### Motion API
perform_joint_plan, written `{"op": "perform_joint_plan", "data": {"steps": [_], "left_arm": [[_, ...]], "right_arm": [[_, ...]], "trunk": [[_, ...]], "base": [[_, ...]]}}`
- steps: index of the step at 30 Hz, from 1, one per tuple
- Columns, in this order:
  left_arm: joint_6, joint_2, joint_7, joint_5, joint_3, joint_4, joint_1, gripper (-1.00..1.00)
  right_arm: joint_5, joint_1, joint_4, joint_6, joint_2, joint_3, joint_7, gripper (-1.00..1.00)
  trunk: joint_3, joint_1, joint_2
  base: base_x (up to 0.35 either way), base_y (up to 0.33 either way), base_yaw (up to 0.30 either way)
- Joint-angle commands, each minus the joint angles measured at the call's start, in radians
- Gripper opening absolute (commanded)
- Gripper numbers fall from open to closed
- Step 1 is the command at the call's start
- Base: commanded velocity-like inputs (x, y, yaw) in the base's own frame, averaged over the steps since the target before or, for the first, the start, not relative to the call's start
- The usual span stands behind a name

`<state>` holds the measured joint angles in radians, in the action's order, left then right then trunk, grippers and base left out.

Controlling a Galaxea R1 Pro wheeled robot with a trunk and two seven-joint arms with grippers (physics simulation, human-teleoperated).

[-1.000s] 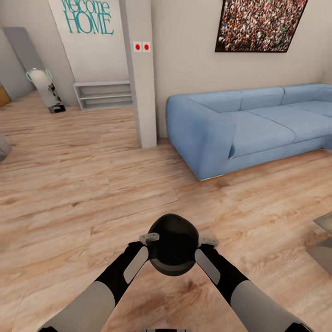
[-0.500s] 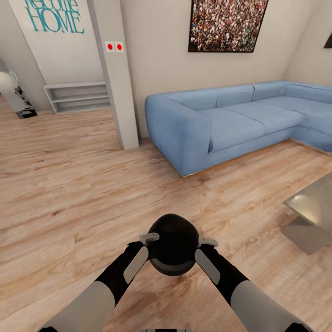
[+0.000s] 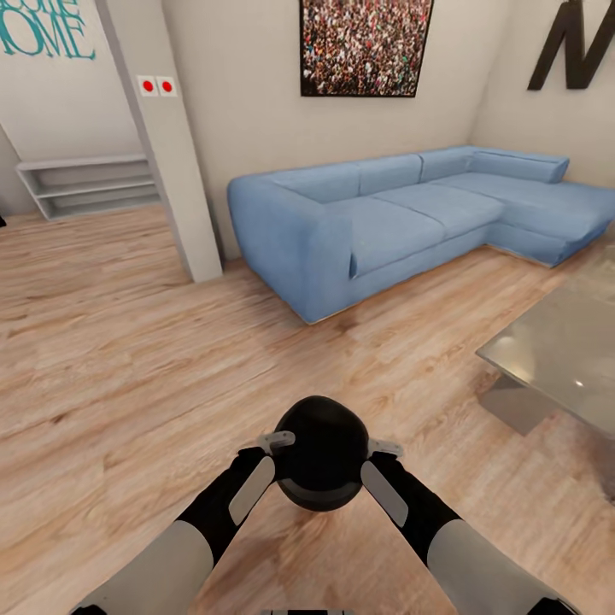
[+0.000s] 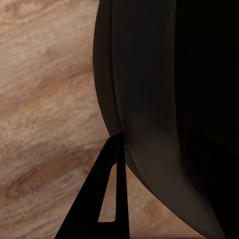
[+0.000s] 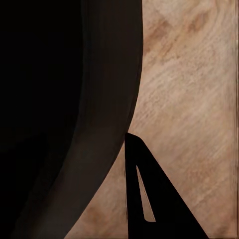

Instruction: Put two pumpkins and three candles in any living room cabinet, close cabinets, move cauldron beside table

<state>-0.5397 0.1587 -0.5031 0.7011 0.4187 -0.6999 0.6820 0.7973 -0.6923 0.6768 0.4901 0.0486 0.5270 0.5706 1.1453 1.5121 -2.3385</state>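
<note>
Item: cauldron (image 3: 320, 461), carried in transit, table (image 3: 559, 346) at 2 o'clock.
Held at 6 o'clock between left gripper (image 3: 275, 442) and right gripper (image 3: 386, 447), each pinching its rim. Risk: uneven two-arm motion could slip it; table corner could be clipped.

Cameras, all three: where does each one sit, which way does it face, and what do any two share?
Head view: on the robot's head, facing forward and down over the wood floor, blue sofa and grey table; both arms show, left gripper and right gripper flanking the black cauldron.
Left wrist view: near the left gripper, looking along one dark finger at the cauldron's wall and floor.
Right wrist view: near the right gripper, looking along its finger at the cauldron's other side.
All three share the cauldron and floor.
</note>
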Motion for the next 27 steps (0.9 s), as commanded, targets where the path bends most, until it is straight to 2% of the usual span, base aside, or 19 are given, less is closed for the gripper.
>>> {"op": "perform_joint_plan", "data": {"steps": [1,27], "left_arm": [[-0.003,-0.002,-0.011,-0.002,0.003,-0.003,0.000,-1.00],[-0.003,-0.002,-0.011,-0.002,0.003,-0.003,0.001,-1.00]], "right_arm": [[0.015,-0.002,0.002,-0.005,-0.001,0.002,0.006,-1.00],[0.015,-0.003,0.002,-0.004,-0.003,0.001,-0.008,-1.00]], "trunk": [[0.001,0.000,0.000],[0.001,0.000,0.000]], "base": [[-0.011,0.008,-0.277],[-0.001,0.000,-0.277]]}}
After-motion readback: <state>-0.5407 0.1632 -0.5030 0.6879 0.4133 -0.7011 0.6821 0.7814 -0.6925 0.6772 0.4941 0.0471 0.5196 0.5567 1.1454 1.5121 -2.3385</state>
